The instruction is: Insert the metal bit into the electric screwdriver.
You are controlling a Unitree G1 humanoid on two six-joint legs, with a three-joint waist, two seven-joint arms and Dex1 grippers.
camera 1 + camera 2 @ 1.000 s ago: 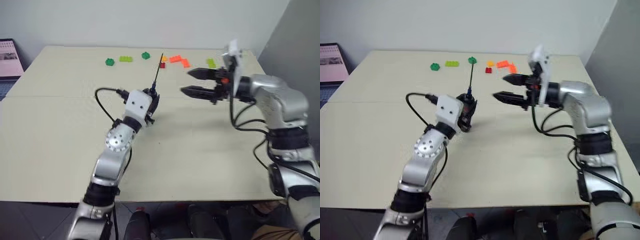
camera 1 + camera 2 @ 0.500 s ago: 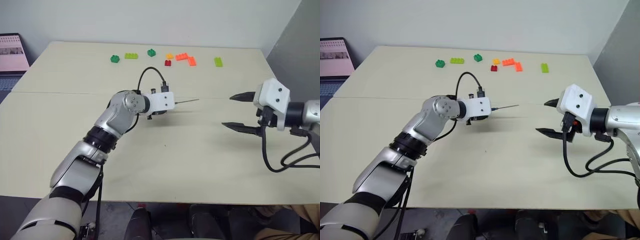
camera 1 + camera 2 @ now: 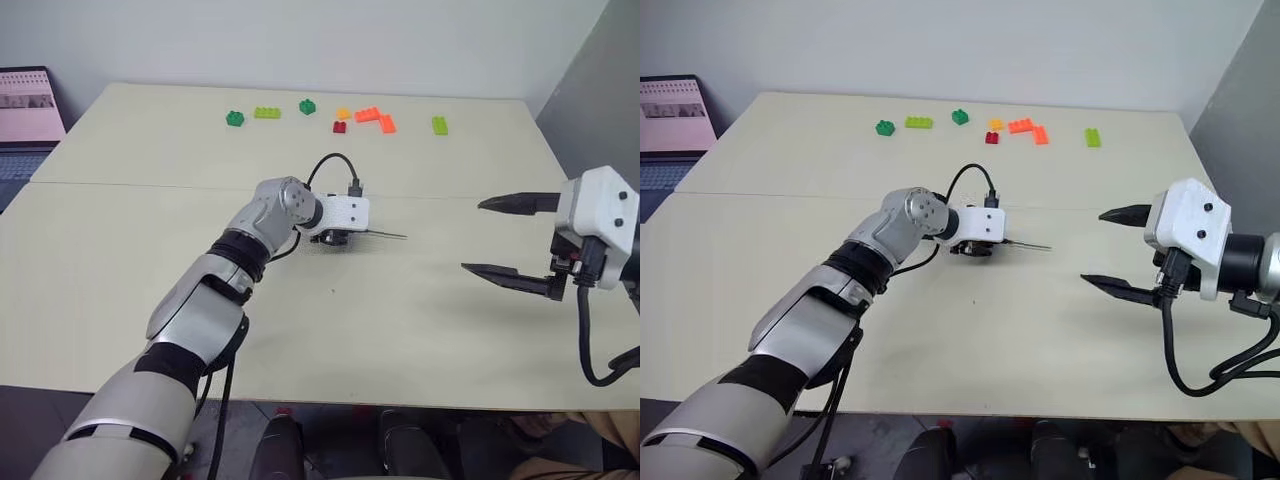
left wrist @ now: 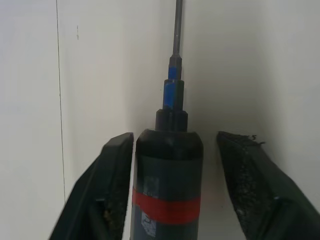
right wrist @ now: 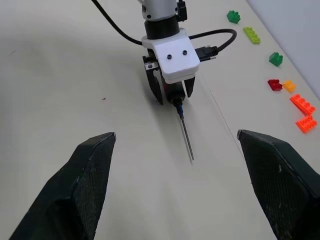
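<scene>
Two black claws are over a pale table (image 3: 120, 280). The left claw (image 5: 173, 96) is low, near the middle of the table. Its fingers (image 4: 117, 165) stand a bit apart, one on each side of the electric screwdriver (image 4: 167, 200). One finger is right beside the dark body and the other has a clear gap, so this claw is partly open and not squeezing. The screwdriver has a red band, and it lies between the fingers, down by the table top. The metal bit (image 5: 186, 140) sits in the thin tip of the screwdriver. It sticks straight out, low along the table, and points to 3 o'clock in the head view. The right claw (image 3: 473, 235) is well apart, out at 3 o'clock from the bit. It is above the table with its two fingers wide, and there is nothing between them. Its tips point back to 9 o'clock, at the bit. Some small toy bricks (image 3: 370, 117) in green, red, yellow and orange lie in a row at 12 o'clock, near the far edge. A screen (image 3: 30, 105) stands off the table at 10 o'clock.
</scene>
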